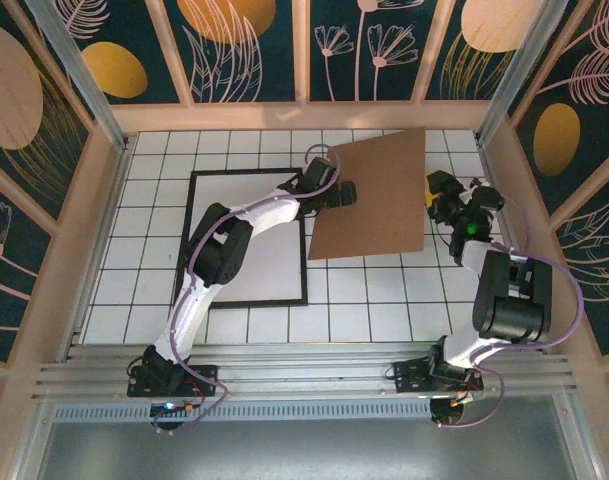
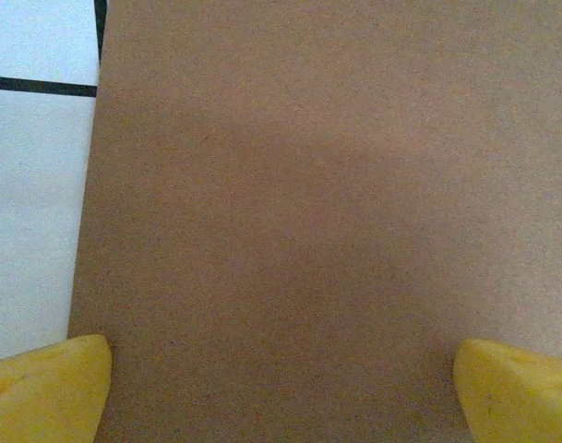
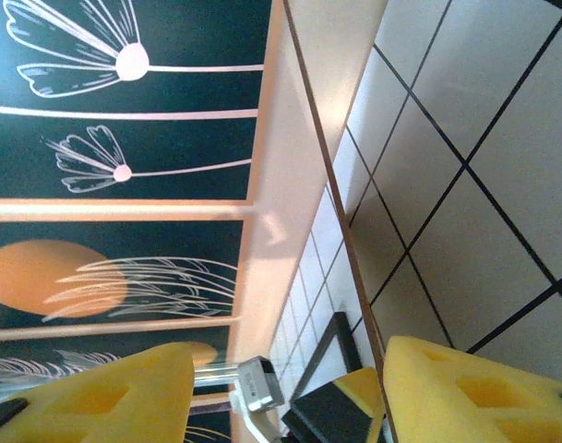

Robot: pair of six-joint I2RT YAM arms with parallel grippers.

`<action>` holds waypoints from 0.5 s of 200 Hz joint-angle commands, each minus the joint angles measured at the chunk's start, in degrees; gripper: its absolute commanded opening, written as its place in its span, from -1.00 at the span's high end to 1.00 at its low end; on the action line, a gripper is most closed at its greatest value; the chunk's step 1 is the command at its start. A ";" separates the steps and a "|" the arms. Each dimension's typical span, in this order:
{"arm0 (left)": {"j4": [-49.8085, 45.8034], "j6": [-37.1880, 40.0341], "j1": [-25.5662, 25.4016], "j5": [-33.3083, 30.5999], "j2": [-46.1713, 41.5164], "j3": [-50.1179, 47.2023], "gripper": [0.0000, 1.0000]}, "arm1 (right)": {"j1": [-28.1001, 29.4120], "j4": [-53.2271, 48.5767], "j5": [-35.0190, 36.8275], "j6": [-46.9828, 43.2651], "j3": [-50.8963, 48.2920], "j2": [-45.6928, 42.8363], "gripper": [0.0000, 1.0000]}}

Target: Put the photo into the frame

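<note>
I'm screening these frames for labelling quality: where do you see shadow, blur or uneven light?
Top external: the tiled table is evenly lit and sharp. Left wrist: a soft shadow band darkens the middle of the cardboard board, and the yellow fingertips are blurred. Right wrist: the near fingers are soft, while the board's edge is a thin crisp line.

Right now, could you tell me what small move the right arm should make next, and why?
Probably close the right tool on the board. Its thin edge runs between the fingers, close beside one of them, with the jaws apart. The left tool stands open over the board's face, so nothing seems to grip it.
</note>
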 commanded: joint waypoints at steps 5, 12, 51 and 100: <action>0.26 -1.22 -2.45 7.60 -1.37 -1.25 -0.89 | 2.23 1.50 -6.03 8.60 -1.12 -0.79 -0.18; 0.35 -1.21 -2.52 7.62 -1.44 -1.43 -0.89 | 2.03 4.27 -6.19 11.81 -2.57 -0.68 -0.19; 1.03 -1.12 -2.52 7.61 -2.24 -2.19 -0.89 | 1.39 4.02 -11.08 11.71 -0.58 1.71 -0.19; 1.23 -0.77 -2.54 7.95 -3.04 -2.41 -0.89 | 1.09 -18.69 -20.23 -13.44 10.20 3.86 -0.19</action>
